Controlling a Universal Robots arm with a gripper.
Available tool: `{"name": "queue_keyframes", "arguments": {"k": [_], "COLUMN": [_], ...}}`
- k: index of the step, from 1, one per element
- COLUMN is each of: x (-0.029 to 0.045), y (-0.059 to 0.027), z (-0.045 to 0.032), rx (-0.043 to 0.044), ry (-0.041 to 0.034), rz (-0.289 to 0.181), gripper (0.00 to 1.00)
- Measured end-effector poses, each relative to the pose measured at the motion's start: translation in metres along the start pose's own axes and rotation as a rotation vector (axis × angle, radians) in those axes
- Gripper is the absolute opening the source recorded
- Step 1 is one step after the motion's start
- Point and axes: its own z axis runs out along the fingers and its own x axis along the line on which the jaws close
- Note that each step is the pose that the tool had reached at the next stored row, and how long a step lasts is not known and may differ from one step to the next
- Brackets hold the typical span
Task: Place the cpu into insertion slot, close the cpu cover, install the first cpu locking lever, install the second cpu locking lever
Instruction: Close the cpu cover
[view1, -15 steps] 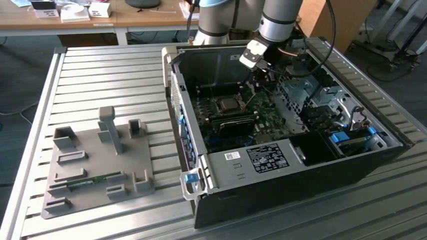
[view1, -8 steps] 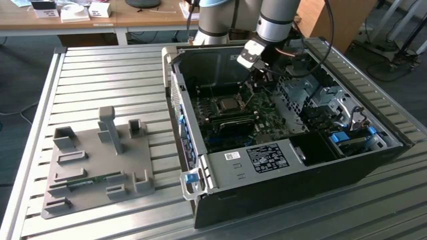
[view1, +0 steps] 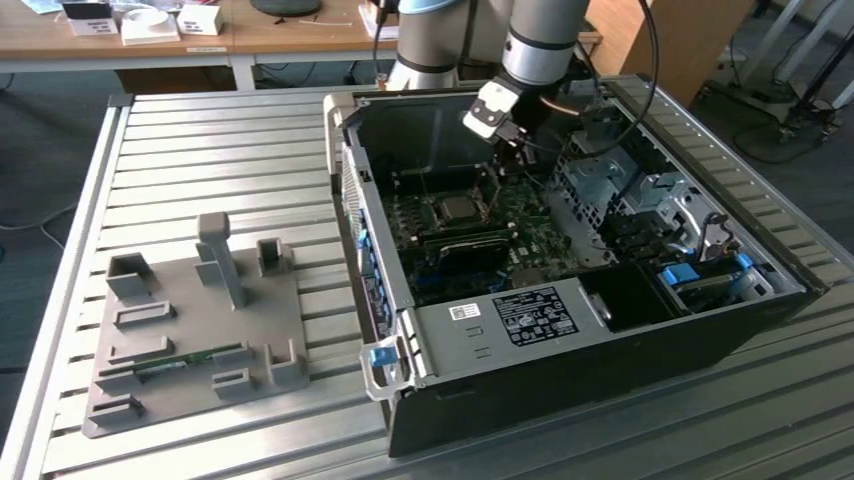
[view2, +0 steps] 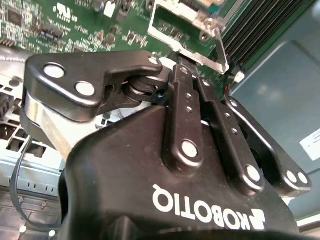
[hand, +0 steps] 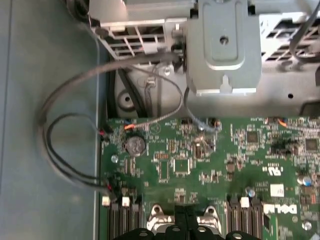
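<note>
Since the chip (view1: 455, 208) looks already seated in the socket (view1: 433, 206), the step in hand seems to be closing the cover (view2: 200, 55), which stands tilted up at the socket's edge. The claw (view2: 186, 62) has its fingers pressed together, pinching nothing I can make out, with the tips right at one rim of the cover. A good close probably means pushing slowly toward the socket, tips centred on that rim, so the frame drops flat around the chip without scraping it.
</note>
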Motion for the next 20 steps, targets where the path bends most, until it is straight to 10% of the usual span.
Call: {"name": "queue_keyframes", "arguments": {"k": [15,20], "x": [-0.0001,-0.0001], "y": [-0.0060,-0.0059], "z": [0.0000,0.0005], "rx": [0.0003,0.0458], "ry": [0.0000,-0.0009], "rz": [0.000,0.002], "gripper": [0.11,0.11]}}
